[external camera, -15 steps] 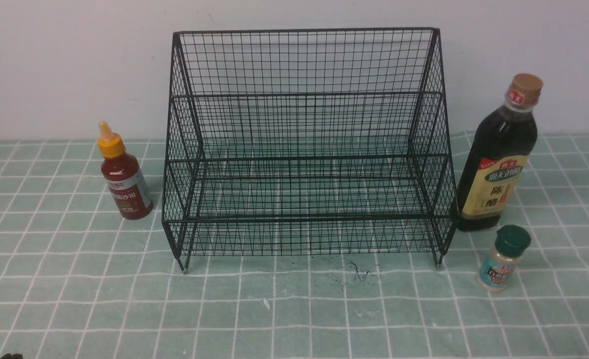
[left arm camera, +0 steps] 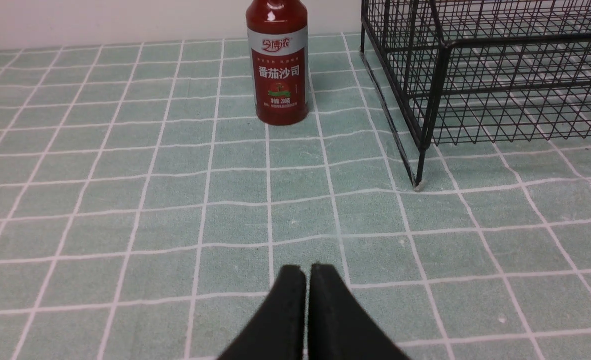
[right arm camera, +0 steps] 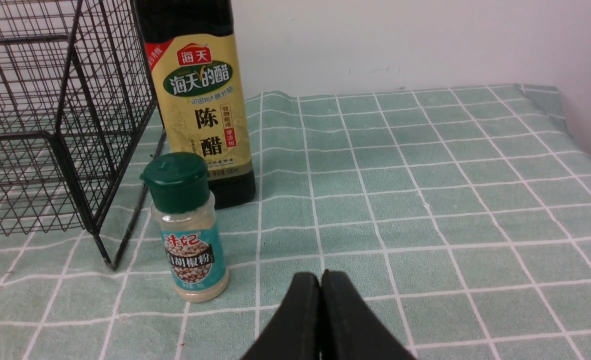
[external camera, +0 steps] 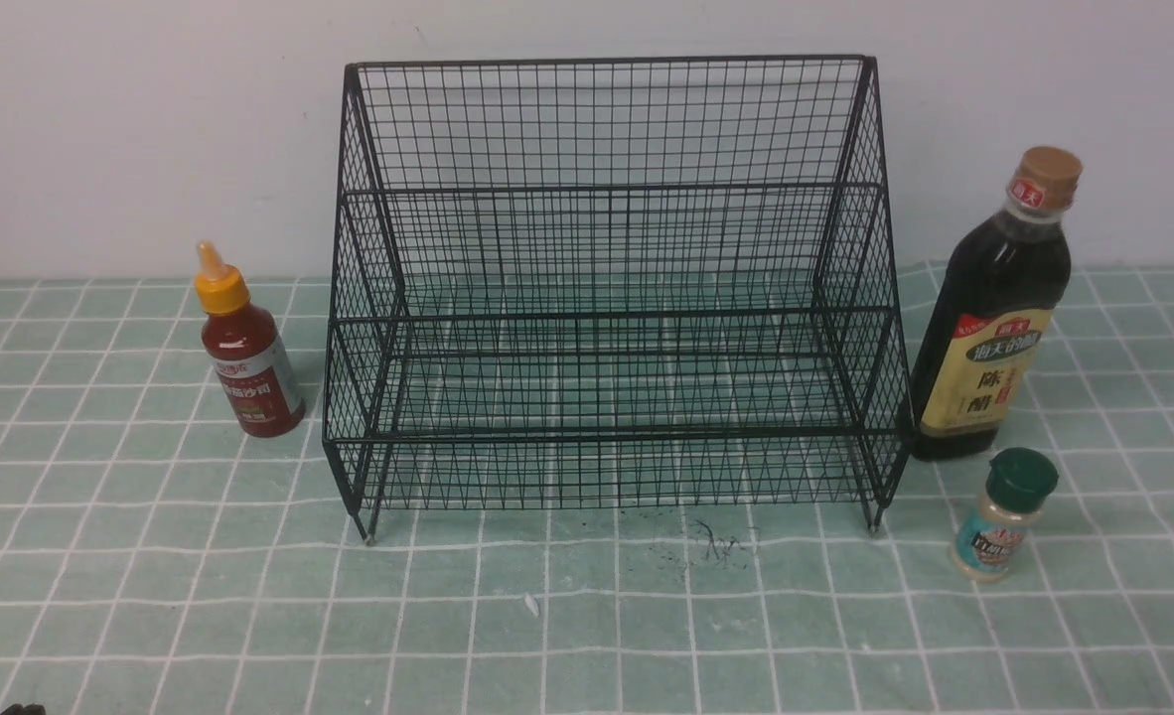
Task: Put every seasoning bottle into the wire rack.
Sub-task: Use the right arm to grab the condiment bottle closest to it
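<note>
Left fingers (left arm camera: 288,320) pressed together, red sauce bottle (external camera: 249,367) upright, yellow-capped

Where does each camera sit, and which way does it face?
Front view: on the robot's side between the arms, facing forward at the wire rack, red sauce bottle left of it, vinegar bottle and shaker right; no arm clearly shows.
Left wrist view: low over the cloth, facing the red sauce bottle and a foot of the wire rack; the shut left gripper shows.
Right wrist view: low, facing the shaker and vinegar bottle; the shut right gripper shows.
Shared: both wrist views catch a corner of the wire rack.
</note>
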